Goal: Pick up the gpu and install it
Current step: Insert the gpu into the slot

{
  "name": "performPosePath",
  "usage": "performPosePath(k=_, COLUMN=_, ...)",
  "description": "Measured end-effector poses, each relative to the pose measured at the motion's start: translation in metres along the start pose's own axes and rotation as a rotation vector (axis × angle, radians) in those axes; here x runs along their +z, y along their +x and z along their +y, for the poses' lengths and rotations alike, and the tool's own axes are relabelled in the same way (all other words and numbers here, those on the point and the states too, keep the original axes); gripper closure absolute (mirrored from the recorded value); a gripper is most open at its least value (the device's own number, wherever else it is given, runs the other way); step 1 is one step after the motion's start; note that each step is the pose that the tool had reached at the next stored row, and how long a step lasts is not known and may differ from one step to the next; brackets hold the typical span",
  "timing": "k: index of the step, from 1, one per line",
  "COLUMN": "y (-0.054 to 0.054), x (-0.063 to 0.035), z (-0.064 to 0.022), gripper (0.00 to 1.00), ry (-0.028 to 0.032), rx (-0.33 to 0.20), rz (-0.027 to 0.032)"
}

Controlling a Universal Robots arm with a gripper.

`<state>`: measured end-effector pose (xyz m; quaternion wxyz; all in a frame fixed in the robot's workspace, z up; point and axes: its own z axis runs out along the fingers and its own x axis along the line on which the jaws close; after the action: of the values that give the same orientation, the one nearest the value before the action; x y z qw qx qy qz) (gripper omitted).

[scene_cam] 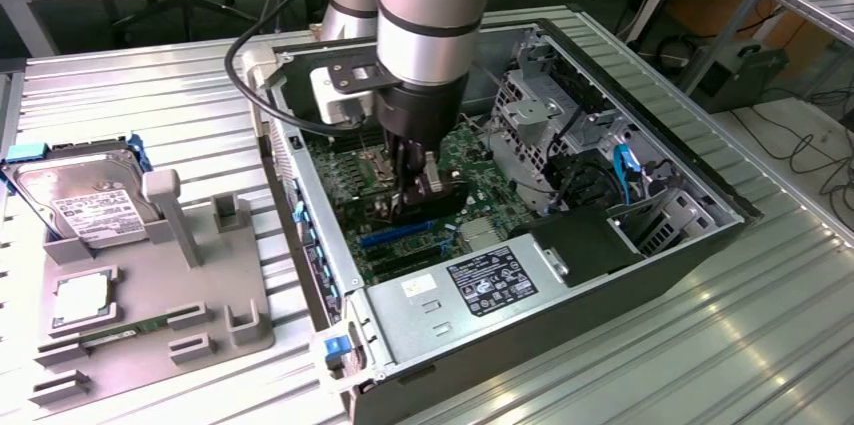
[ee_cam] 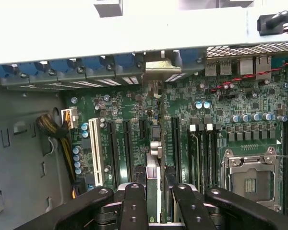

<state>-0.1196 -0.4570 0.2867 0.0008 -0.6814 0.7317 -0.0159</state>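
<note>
Exterior view: arm reaches down into the open computer case (scene_cam: 694, 235) on the counter (scene_cam: 160, 95); pincer (scene_cam: 416, 180) clenched on the gpu (scene_cam: 430, 207), which stands on edge over the motherboard (scene_cam: 474, 150). Hard drive (scene_cam: 74, 200) sits at the counter's edge.

Wrist view: pincer (ee_cam: 156, 201) grips the gpu (ee_cam: 153, 179), edge-on, lined up along a slot (ee_cam: 127, 148), its bracket (ee_cam: 159, 64) against the case's rear wall.

A ribbed metal table (scene_cam: 160, 95) is carrying everything. An open computer case (scene_cam: 694, 245) is lying on its side across the middle, and a grey holder tray (scene_cam: 200, 315) is sitting near the exterior view's left — bearing a hard drive (scene_cam: 74, 200) — just beside the case.
</note>
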Motion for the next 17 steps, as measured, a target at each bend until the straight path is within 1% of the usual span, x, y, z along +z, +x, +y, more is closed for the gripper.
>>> performPosePath(k=14, y=0.000, x=0.0090, z=0.0018, gripper=0.74, ry=0.0000, rx=0.000, rz=0.0012)
performPosePath(k=17, y=-0.001, x=0.0109, z=0.0019, gripper=0.74, ry=0.0001, rx=0.000, rz=0.0034)
